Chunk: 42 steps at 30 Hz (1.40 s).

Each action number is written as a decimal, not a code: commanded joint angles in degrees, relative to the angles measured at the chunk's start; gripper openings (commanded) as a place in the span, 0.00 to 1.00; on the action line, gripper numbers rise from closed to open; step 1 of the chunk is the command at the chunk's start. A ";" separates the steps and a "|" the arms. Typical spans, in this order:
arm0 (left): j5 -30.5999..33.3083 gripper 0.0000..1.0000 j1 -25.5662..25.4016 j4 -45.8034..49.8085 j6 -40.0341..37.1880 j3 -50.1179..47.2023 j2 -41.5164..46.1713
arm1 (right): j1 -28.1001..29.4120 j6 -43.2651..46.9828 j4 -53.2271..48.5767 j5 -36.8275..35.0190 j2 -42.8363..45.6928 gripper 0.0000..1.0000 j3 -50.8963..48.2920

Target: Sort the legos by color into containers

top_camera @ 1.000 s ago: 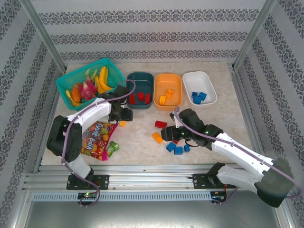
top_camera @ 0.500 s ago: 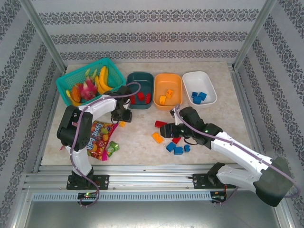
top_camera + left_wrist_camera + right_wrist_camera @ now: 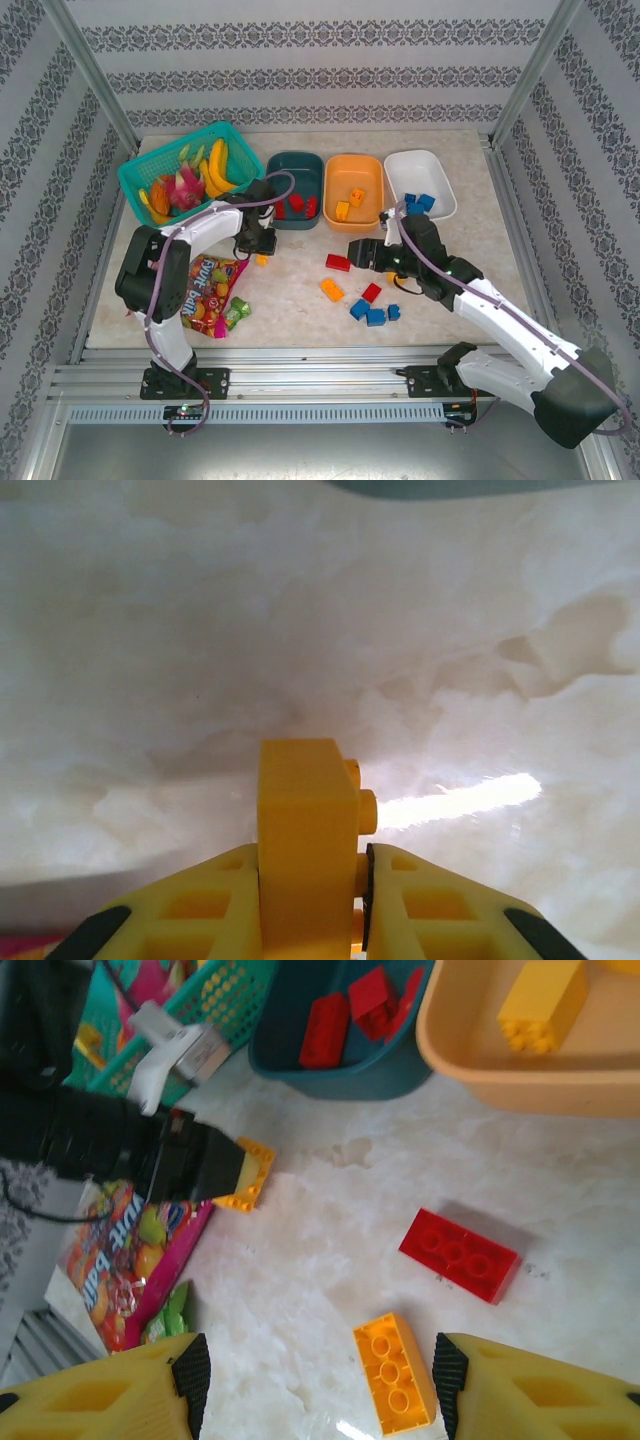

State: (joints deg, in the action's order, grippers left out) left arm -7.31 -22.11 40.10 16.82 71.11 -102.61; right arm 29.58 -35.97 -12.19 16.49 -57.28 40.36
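Legos (image 3: 376,317) are partly sorted: some already lie in the teal tub (image 3: 296,160), orange tub (image 3: 353,162) and white tub (image 3: 420,157), and about seven sit loose on the tabletop (image 3: 290,300) below the orange tub. Left tool (image 3: 312,868) clenches an orange brick (image 3: 300,800) down-left of it; right tool (image 3: 320,1365) hovers released just below.

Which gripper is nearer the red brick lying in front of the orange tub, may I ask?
Right. The right gripper hovers just beside the red brick; the left gripper, gripping an orange brick, is farther off by the teal tub.

Bright even light; glare streaks the table (image 3: 470,798) beside the blurred lego (image 3: 305,850).
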 commanded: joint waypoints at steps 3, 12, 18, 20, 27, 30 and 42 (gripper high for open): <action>-3.13 0.22 -3.85 4.68 5.81 5.62 7.84 | -5.63 -4.72 1.99 -3.86 3.11 0.64 3.42; -8.83 0.21 -7.64 2.75 11.14 24.29 -0.68 | -12.83 -10.40 6.81 -4.03 0.83 0.65 6.46; -11.76 0.21 -9.06 -0.68 10.80 39.96 -13.95 | -14.76 -13.26 8.75 -3.41 -1.51 0.65 7.43; -13.01 0.21 -9.75 -2.42 10.52 44.74 -17.90 | -14.92 -13.77 8.43 -3.44 -1.60 0.65 7.53; -15.43 0.21 -11.89 -6.11 10.47 57.02 -30.82 | -15.30 -13.69 5.77 -3.76 0.47 0.65 7.04; -15.71 0.22 -12.49 -6.48 10.77 59.90 -35.09 | -15.88 -14.17 5.02 -3.71 2.07 0.65 5.75; -17.45 0.52 -12.70 -4.95 12.17 63.99 -40.20 | -16.73 -12.10 -1.01 -4.66 4.24 0.65 4.95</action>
State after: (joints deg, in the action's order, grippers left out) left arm -23.59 -34.46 35.24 28.60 132.14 -144.00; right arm 13.58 -49.47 -9.96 13.06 -53.98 45.58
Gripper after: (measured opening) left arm 0.474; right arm 0.649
